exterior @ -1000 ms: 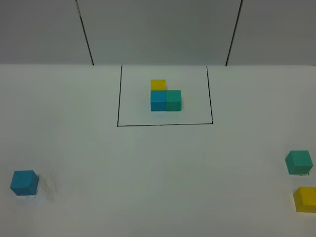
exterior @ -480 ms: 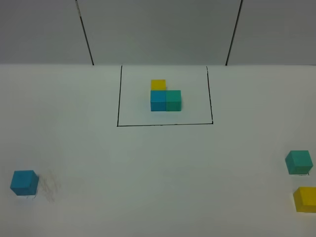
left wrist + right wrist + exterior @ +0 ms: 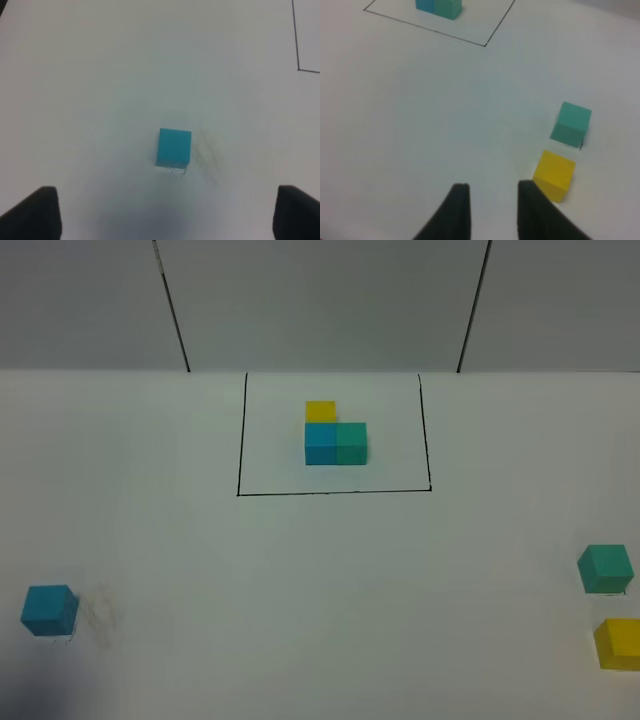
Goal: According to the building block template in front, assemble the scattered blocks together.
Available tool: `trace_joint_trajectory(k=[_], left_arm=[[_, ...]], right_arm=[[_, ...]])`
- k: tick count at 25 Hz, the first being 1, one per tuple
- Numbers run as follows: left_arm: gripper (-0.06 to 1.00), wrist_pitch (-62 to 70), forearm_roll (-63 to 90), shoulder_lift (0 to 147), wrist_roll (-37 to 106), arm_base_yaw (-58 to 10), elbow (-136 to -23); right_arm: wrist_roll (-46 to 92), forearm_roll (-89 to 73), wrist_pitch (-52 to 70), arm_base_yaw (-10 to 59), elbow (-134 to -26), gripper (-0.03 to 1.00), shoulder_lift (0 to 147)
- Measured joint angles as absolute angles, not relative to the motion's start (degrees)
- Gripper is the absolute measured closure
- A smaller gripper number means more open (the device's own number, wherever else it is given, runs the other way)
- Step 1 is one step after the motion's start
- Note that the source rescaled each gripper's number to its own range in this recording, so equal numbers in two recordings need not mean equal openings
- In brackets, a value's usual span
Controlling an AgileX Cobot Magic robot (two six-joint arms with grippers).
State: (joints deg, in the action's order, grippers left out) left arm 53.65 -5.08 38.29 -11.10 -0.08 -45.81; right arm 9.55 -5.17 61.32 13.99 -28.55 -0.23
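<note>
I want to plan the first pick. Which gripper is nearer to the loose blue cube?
Left. The left gripper hangs open with the loose blue cube just ahead of it. The right gripper is far off on the opposite side, beside the loose yellow cube.

White table (image 3: 300,590) (faint grey scuffs (image 3: 100,615))

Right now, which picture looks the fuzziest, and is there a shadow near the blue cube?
Right wrist view: the fuzziest, with soft edges on the right gripper and the yellow cube. Left wrist view: a soft grey shadow spreads close to the sky-blue cube. Exterior high view: even light, no glare.
</note>
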Motion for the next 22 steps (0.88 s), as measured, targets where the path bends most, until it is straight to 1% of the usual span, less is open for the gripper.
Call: trace_joint_trajectory(k=[6,13,22], left_arm=[[-0.05,51.00,-5.13,56.00,-10.37,-0.08,-51.55],[-0.04,46.15,-4.86,75.09,-7.92,-0.08,-52.14],[-0.02,39.08,3.82,88.29,-1.55,-0.08,-52.14]], right_arm=[[9.55,-5.17,61.32,13.99,-28.55,0.97,-0.23],[9.55,-5.17,61.32,13.99,-28.55,0.97,-0.23],[9.55,-5.17,61.32,13.99,-28.55,0.97,-0.23]])
